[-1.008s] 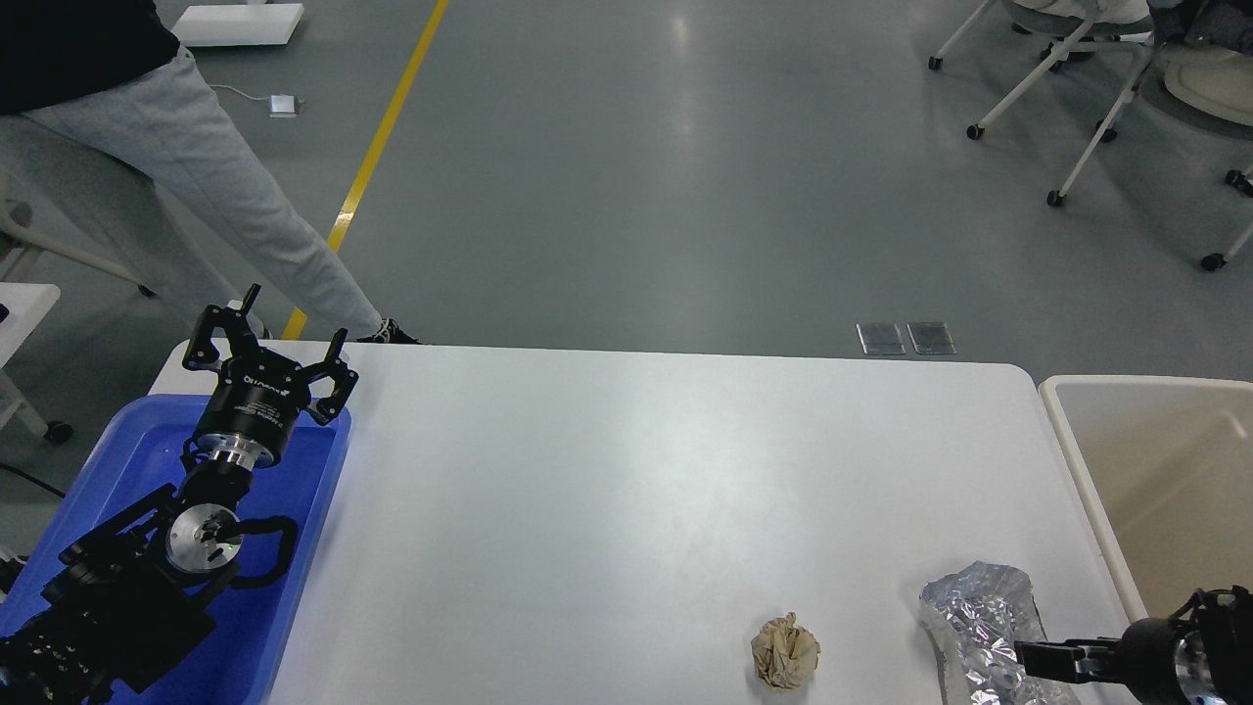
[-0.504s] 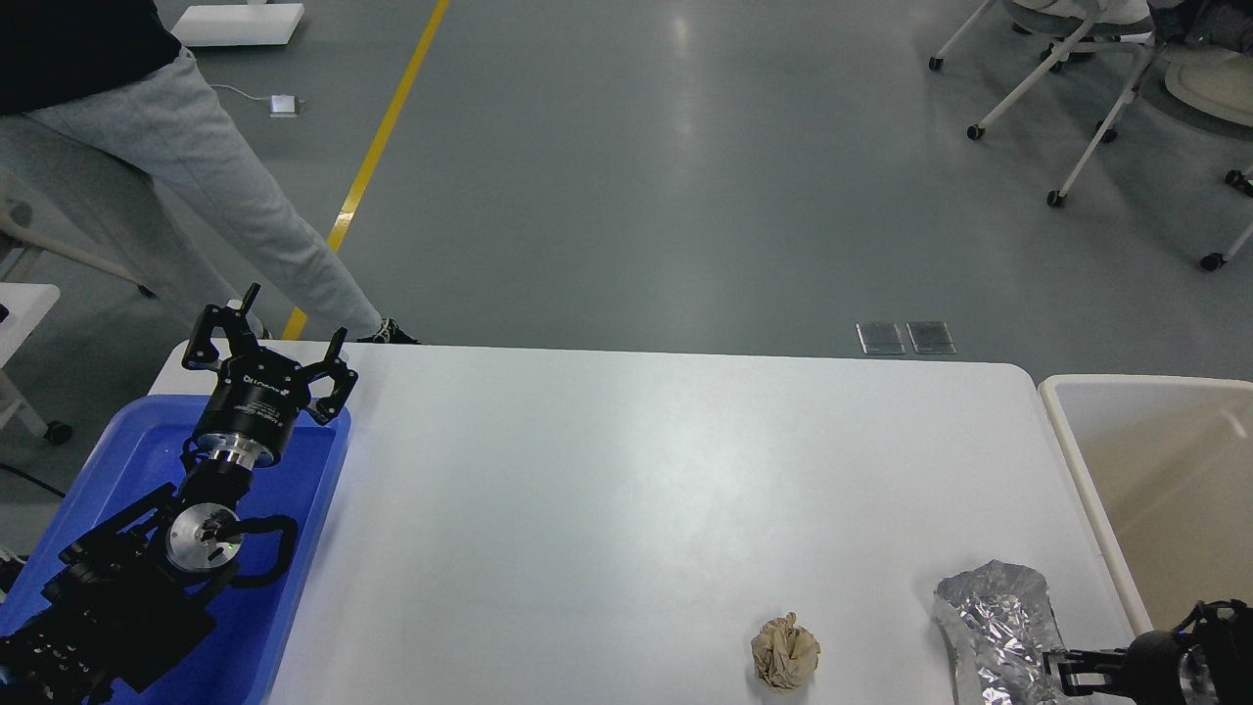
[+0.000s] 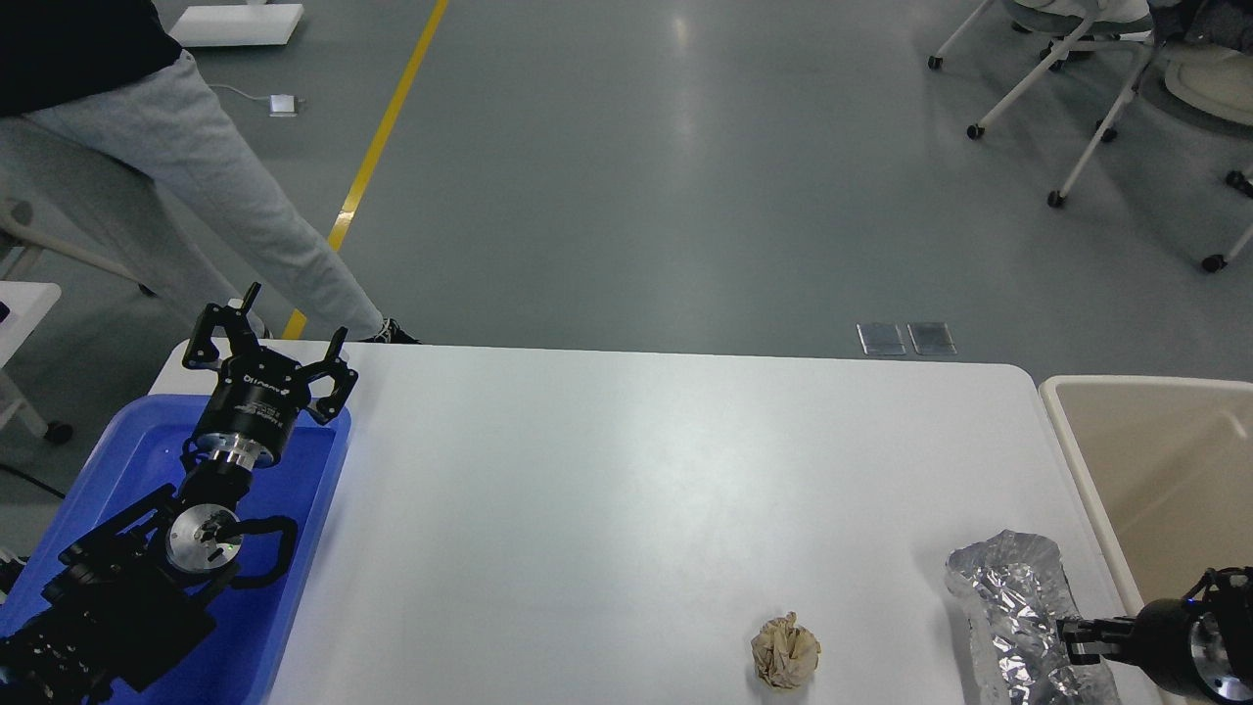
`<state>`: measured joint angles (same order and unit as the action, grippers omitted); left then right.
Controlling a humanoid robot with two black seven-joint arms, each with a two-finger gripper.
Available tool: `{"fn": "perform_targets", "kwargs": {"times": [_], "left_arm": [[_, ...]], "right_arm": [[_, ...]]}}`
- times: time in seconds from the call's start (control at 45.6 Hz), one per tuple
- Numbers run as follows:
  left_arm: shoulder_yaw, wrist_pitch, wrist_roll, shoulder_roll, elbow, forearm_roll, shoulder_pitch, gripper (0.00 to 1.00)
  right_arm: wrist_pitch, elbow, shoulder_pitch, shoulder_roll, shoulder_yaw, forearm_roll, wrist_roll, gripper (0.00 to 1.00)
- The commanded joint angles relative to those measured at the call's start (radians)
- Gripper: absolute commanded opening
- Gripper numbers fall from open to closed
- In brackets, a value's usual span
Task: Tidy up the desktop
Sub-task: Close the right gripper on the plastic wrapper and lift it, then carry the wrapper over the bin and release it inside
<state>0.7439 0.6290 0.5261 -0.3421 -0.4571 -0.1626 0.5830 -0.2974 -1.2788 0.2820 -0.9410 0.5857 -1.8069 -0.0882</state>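
The white desktop [image 3: 626,470] fills the middle of the head view. A crumpled brown paper ball [image 3: 785,650] lies near its front edge. A crinkled silver foil wrapper [image 3: 1013,597] is at the front right corner. My right gripper [image 3: 1069,632] comes in from the right and is shut on the wrapper's right side. My left gripper [image 3: 294,315] is open and empty, pointing about level over the far end of the blue tray [image 3: 127,446] at the left.
A beige-white bin [image 3: 1062,431] stands just right of the desktop, next to the wrapper. A person in grey trousers [image 3: 196,176] stands behind the far left corner. Wheeled chairs [image 3: 1087,88] are at the far right on the floor.
My right gripper has moved right and a little away from me, drawing the foil wrapper with it toward the bin. The left arm and the paper ball have not moved.
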Motion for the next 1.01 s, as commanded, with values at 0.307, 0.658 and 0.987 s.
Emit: {"fn": "perform_targets", "kwargs": {"times": [0.307, 0.658, 0.987], "left_arm": [[0.000, 0.000, 0.000, 0.000, 0.000, 0.000, -0.002, 1.00], [0.000, 0.000, 0.000, 0.000, 0.000, 0.000, -0.002, 1.00], [0.000, 0.000, 0.000, 0.000, 0.000, 0.000, -0.002, 1.00]], "right_arm": [[-0.242, -0.237, 0.287, -0.291, 0.000, 0.225, -0.007, 0.00], [-0.476, -0.248, 0.609, -0.343, 0.000, 0.288, -0.007, 0.00], [-0.488, -0.241, 0.737, -0.386, -0.001, 0.339, -0.008, 0.00]]}}
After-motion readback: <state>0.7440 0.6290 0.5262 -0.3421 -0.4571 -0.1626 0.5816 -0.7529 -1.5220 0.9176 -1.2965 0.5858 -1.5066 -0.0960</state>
